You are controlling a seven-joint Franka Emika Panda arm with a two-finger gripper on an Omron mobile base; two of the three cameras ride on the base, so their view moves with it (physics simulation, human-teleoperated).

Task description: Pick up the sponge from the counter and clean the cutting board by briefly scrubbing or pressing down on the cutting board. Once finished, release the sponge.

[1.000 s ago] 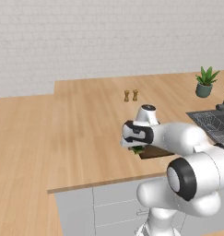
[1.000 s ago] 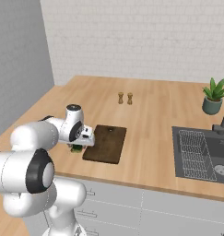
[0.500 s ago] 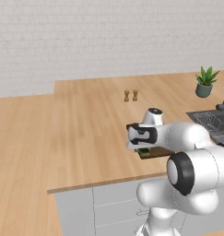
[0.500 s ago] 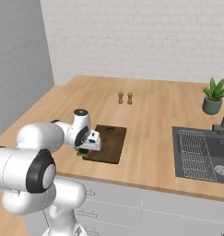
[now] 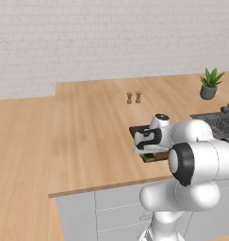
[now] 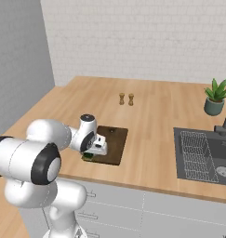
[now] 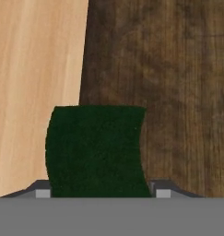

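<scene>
My gripper (image 7: 103, 191) is shut on the dark-green sponge (image 7: 95, 152), whose sides both bow to the left between the two finger tips. The sponge hangs over the left edge of the dark-brown cutting board (image 7: 178, 92), with the tan counter (image 7: 35, 69) beside it. In the right base view the gripper (image 6: 91, 153) holds the sponge (image 6: 88, 156) low at the front left corner of the cutting board (image 6: 115, 138). In the left base view the gripper (image 5: 146, 153) and sponge (image 5: 148, 157) are at the near end of the cutting board (image 5: 136, 129). Whether the sponge touches the board, I cannot tell.
Two small shakers (image 6: 126, 99) stand behind the board. A potted plant (image 6: 216, 96) sits at the back right, above the dark sink (image 6: 202, 153) with its grid. The counter's front edge (image 5: 102, 186) runs just in front of the board.
The hand has moved right and slightly down, from beside the board's left edge onto its front left corner, carrying the sponge. The fingers have squeezed tighter on it.
</scene>
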